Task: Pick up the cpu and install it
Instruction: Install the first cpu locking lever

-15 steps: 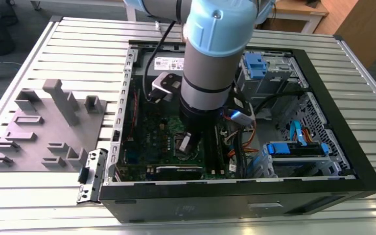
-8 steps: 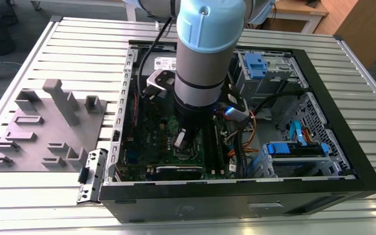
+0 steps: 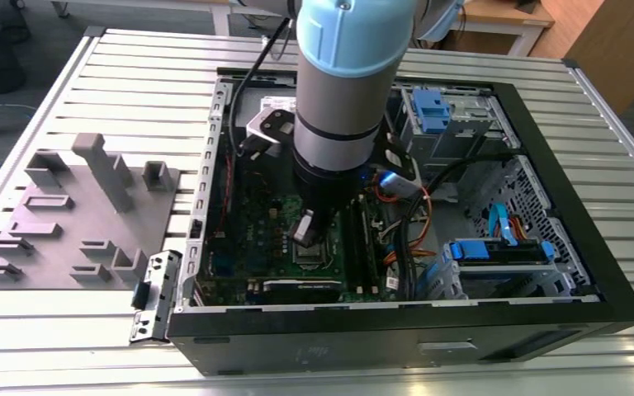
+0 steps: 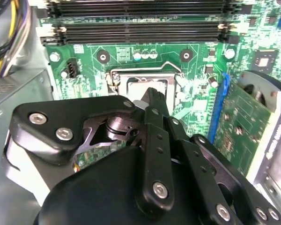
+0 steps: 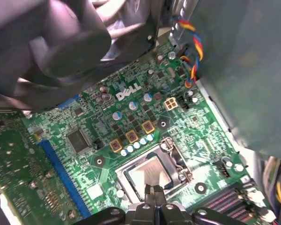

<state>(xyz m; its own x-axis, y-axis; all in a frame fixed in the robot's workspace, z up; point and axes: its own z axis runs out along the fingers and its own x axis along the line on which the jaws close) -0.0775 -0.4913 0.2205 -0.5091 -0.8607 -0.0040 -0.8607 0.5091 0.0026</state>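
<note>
The cpu (image 5: pixel 147 172) lies flat in the metal-framed socket (image 5: pixel 179 158) on the green motherboard (image 5: pixel 131 101), its silver-grey top facing up. My gripper (image 5: pixel 154 191) hangs straight over it, fingers pressed together with nothing between them, tips at the cpu's edge. Whether the tips touch the chip I cannot tell. In the second wrist view the black fingertip (image 4: pixel 152 93) covers part of the cpu (image 4: pixel 143 86) inside the socket (image 4: pixel 115 77). In the exterior view the gripper (image 3: pixel 303 235) reaches down into the open computer case (image 3: pixel 581 272) above the motherboard (image 3: pixel 253 227).
A grey plastic tray (image 3: pixel 75 214) sits on the slatted table at the exterior view's left. Around the socket are memory slots (image 4: pixel 140 33), a blue-edged expansion card (image 4: pixel 243 124), coloured cables (image 5: pixel 189 33) and the case wall (image 5: pixel 243 70). Blue drive brackets (image 3: pixel 495 252) fill the case's other side.
</note>
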